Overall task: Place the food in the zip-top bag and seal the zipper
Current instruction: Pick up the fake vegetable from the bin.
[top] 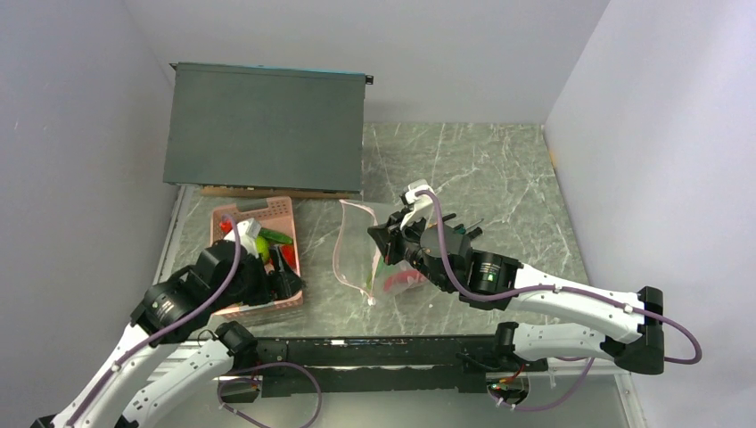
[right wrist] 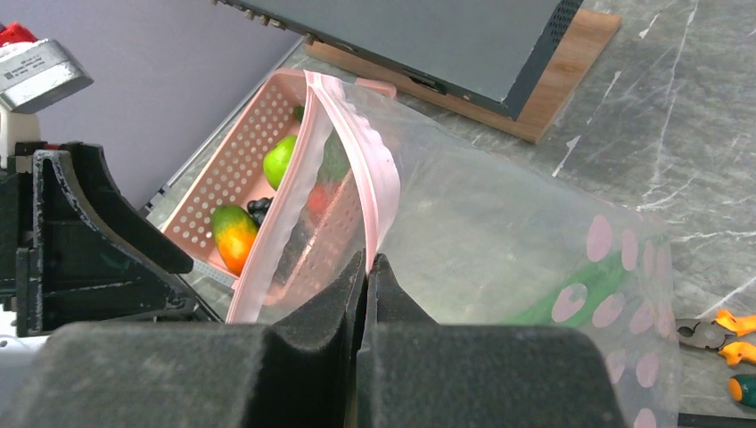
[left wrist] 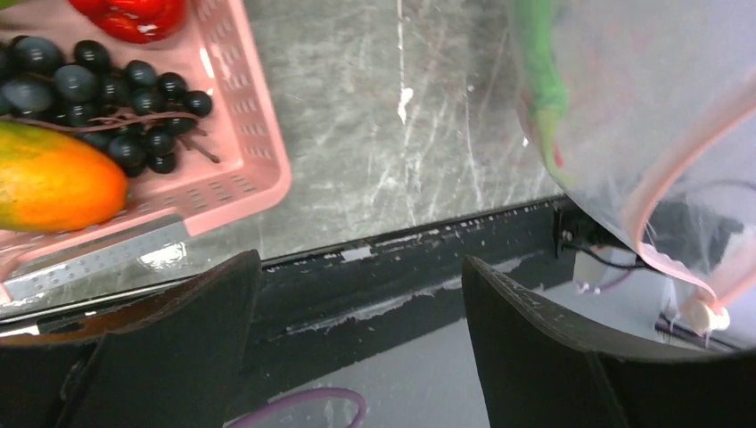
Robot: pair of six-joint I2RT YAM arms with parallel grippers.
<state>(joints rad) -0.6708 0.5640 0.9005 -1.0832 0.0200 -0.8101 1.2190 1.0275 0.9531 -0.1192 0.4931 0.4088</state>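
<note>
Right jaws are clamped on the zip-top bag (top: pixel 357 259) near its zipper (right wrist: pixel 365 152), holding the mouth up mid-table. Left jaws, apart and empty, hang at the pink basket's (top: pixel 272 209) near right corner, with mango (left wrist: pixel 53 183) and grapes (left wrist: pixel 98 89) just to their left.

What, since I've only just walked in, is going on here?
The right tool is shut on the edge of a clear bag, holding its mouth up and open. One green pod lies inside. The left tool hangs open and empty near the pink basket, where the mango and grapes wait. The bag is not sealed.
</note>
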